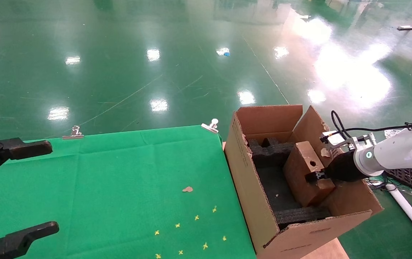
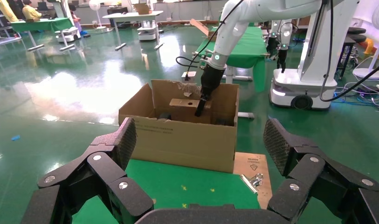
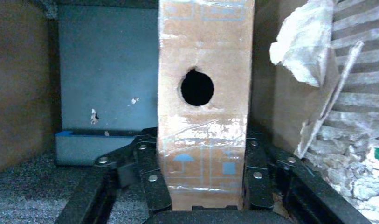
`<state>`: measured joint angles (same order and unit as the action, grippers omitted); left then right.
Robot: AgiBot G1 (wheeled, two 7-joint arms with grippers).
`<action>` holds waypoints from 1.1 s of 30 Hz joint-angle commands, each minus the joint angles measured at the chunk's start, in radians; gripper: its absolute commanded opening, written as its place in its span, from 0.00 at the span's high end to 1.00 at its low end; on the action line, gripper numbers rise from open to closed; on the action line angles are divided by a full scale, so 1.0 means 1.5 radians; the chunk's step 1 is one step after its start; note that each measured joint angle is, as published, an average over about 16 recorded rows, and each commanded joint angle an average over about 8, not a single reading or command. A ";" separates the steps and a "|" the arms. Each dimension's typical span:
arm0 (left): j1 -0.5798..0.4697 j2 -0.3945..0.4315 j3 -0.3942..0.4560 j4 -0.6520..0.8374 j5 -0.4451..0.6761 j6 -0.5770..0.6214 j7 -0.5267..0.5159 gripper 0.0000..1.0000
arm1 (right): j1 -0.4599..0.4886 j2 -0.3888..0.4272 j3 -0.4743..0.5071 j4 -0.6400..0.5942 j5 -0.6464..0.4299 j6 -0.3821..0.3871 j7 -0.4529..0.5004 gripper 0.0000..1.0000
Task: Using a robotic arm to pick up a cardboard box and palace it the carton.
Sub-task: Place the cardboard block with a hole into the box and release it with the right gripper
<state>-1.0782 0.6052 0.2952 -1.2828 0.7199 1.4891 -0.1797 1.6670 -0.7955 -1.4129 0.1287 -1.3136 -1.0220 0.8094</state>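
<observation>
The large brown carton [image 1: 252, 187] stands open at the right end of the green table, with black foam blocks [image 1: 272, 151] inside. The slim cardboard box [image 1: 305, 172], with a round hole in its narrow face, stands tilted inside the carton. My right gripper [image 1: 317, 176], on the white robotic arm [image 1: 393, 154], is shut on this box; in the right wrist view the fingers [image 3: 152, 172] press both sides of the box [image 3: 203, 107]. My left gripper [image 1: 30, 187] hovers open and empty over the table's left end; its view shows the carton [image 2: 182, 135] and the right arm [image 2: 224, 42].
The green cloth [image 1: 119, 187] is held by metal clips [image 1: 210, 126] at the table's far edge. A scrap of cardboard [image 1: 187, 189] and several yellow marks [image 1: 196, 217] lie on it. A torn flap [image 3: 308, 46] hangs by the box. A black grid piece [image 1: 409, 178] lies on the floor at right.
</observation>
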 commanded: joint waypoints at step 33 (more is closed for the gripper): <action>0.000 -0.001 0.001 0.000 -0.001 -0.001 0.001 0.00 | 0.293 0.099 0.038 0.168 0.023 -0.073 -0.126 0.00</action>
<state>-1.0786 0.6044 0.2970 -1.2827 0.7186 1.4883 -0.1787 2.0975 -0.6589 -1.3548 0.3710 -1.2821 -1.1344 0.6215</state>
